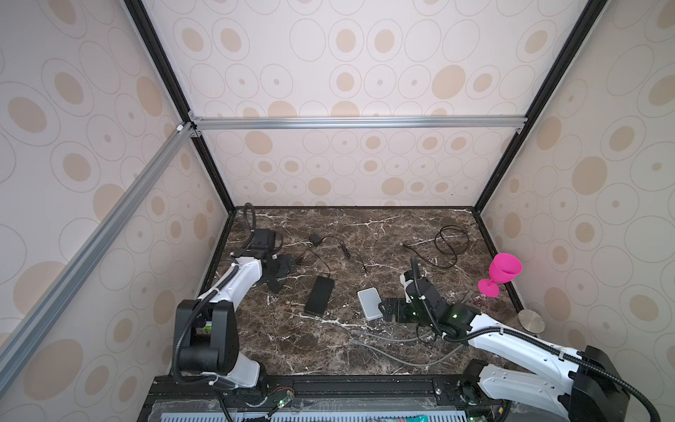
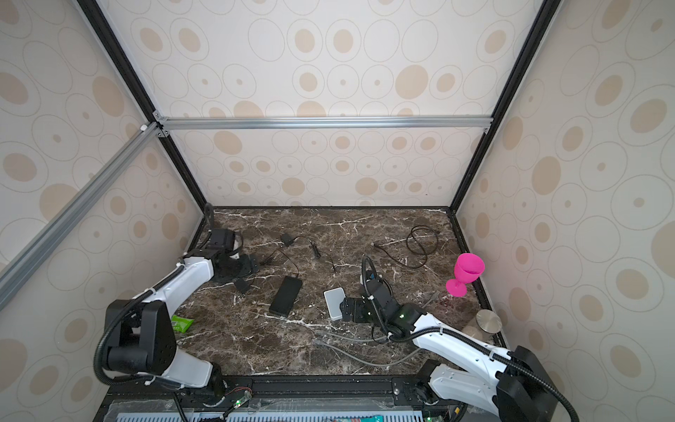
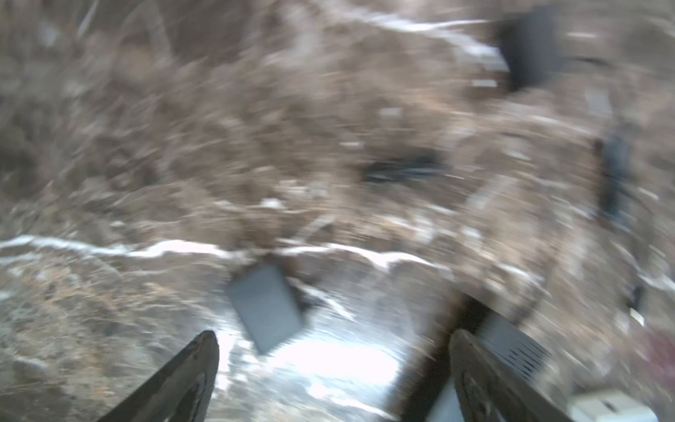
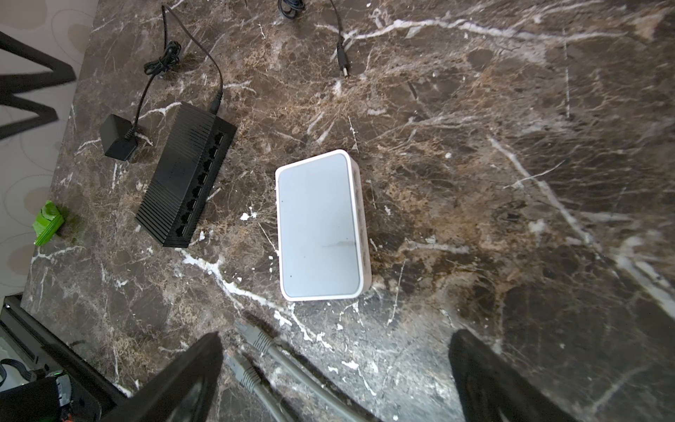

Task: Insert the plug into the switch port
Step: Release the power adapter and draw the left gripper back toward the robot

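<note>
A black switch (image 1: 319, 296) (image 2: 286, 296) (image 4: 186, 179) lies mid-table with its row of ports showing and a black cord entering its far end. Beside it lies a white switch (image 1: 369, 303) (image 2: 334, 302) (image 4: 319, 226). A grey network cable (image 1: 387, 338) ends in two plugs (image 4: 252, 336) (image 4: 243, 371), which lie on the marble by my open, empty right gripper (image 1: 387, 307) (image 2: 345, 307) (image 4: 339, 334). My left gripper (image 1: 283, 272) (image 2: 248, 272) (image 3: 334, 334) is open over a black power adapter (image 1: 275, 284) (image 4: 117, 137); the left wrist view is blurred.
A loose barrel plug (image 4: 343, 67) and a second adapter (image 1: 314, 239) lie further back. A coiled black cable (image 1: 451, 241) is at the back right. A pink goblet (image 1: 502, 272) and a metal cylinder (image 1: 531, 321) stand by the right wall. A green packet (image 2: 181, 323) lies at the left.
</note>
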You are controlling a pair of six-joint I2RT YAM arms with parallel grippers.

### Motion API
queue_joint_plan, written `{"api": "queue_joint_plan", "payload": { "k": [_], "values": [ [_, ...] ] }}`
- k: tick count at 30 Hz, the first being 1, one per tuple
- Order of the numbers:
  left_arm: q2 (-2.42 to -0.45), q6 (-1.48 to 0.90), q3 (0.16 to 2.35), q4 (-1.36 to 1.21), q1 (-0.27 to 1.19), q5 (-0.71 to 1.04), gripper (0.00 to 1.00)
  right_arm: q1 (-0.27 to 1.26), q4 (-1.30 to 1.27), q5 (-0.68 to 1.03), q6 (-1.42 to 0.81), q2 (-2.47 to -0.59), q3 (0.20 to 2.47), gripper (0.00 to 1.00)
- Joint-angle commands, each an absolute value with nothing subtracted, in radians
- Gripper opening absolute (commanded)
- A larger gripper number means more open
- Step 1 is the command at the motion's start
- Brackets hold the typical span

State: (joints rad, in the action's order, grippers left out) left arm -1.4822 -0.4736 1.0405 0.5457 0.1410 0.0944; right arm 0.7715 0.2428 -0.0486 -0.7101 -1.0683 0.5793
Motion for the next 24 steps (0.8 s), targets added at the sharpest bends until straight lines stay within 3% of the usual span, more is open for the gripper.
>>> {"api": "queue_joint_plan", "payload": {
  "k": [1,8,21,24],
  "values": [
    [-1.446,-0.501,1.059,0.599,0.356,0.017,0.97,0.766,0.238,-0.029,-0.713,-1.103,0.596,1.0],
    [-1.627,-0.544,1.03,0.581,0.649,-0.193,0.95,0.765,0.237,0.0,-0.715,-1.135,0.605,1.0],
    [-1.697,-0.533,1.004,0.576,0.676,-0.283,0.94,0.766,0.215,-0.007,-0.755,-1.039,0.528,1.0],
    [-1.701,-0.518,0.985,0.547,0.676,-0.247,0.88,0.767,0.219,-0.005,-0.755,-1.035,0.528,1.0]
  ]
}}
